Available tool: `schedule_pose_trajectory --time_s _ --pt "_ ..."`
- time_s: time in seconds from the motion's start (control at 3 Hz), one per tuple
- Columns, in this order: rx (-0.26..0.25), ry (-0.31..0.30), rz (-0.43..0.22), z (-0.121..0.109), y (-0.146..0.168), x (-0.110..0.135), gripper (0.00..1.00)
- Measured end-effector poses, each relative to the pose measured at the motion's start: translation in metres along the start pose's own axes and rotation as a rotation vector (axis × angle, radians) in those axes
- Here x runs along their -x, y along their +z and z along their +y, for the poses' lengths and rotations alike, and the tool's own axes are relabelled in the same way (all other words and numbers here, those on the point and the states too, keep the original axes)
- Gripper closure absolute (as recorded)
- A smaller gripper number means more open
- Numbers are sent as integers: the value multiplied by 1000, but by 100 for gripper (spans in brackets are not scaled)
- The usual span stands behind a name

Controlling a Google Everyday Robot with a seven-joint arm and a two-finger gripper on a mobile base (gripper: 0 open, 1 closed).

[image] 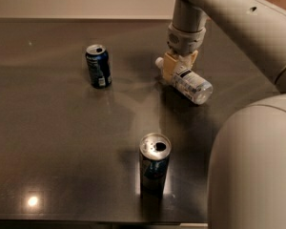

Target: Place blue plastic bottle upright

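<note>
The blue plastic bottle (193, 84) lies on its side at the far right of the table (57, 128), so it is not yet upright. The hand (179, 71) is down over its neck end (white cap (158, 61) poking out to the left), fingers seemingly closed against it. Tipping the bottle up and standing it remain.

No legible print on bottle (195, 86) in end effector (179, 72)
</note>
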State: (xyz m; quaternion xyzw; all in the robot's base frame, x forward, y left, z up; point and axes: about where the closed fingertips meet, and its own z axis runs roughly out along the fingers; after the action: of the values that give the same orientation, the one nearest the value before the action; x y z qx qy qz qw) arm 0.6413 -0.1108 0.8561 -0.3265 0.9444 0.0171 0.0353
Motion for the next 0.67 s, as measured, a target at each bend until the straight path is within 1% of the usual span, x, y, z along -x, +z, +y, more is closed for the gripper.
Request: schedule_pose_trajectory --time_s 0.33,0.67 --pt "17 -94 -85 13 -25 2 100" --pt "69 -221 -225 30 -55 4 100"
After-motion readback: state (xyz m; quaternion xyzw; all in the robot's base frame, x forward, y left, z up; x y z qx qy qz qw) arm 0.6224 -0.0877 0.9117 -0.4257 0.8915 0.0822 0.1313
